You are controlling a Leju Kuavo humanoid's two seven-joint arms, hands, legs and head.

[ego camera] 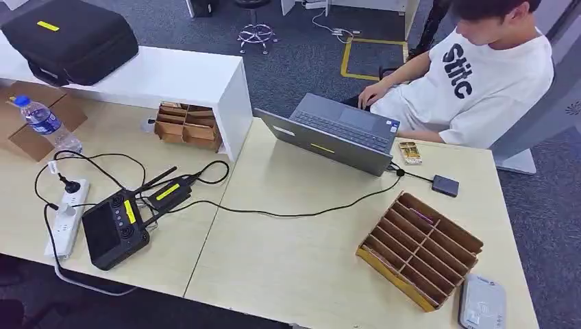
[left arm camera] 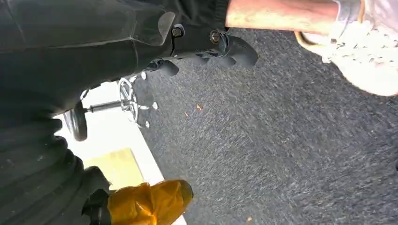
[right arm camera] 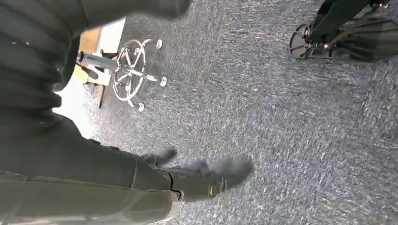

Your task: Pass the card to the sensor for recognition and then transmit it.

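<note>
1. You are looking at the very start of the task: as I judge it, no step is done yet, and the first one, picking up the card, is waiting.
2. Your left hand [left arm camera: 206, 47] is hanging over the grey carpet [left arm camera: 291, 140]; its dark fingers are lying apart and are holding nothing.
3. Your right hand [right arm camera: 197, 171] is also hanging over the carpet. The picture is blurred there, but the fingers are looking spread and no card is sitting between them.
4. The card [ego camera: 420, 216] is, I think, the thin pinkish strip that is standing in a far slot of the cardboard rack [ego camera: 394, 274], on the right part of the table [ego camera: 294, 260]. It is too small to be sure.
5. The sensor [ego camera: 481, 302], a flat grey-white box, is lying at the near right corner, just beside the rack on its right.
6. A person [ego camera: 479, 75] is sitting at the far right behind the laptop [ego camera: 339, 131], and a black cable [ego camera: 294, 214] is running across the middle of the table.
7. The next move is asking you to raise the right arm over the table, go down to the rack and pinch the card's top edge. Be careful not to push the light rack against the sensor.
</note>
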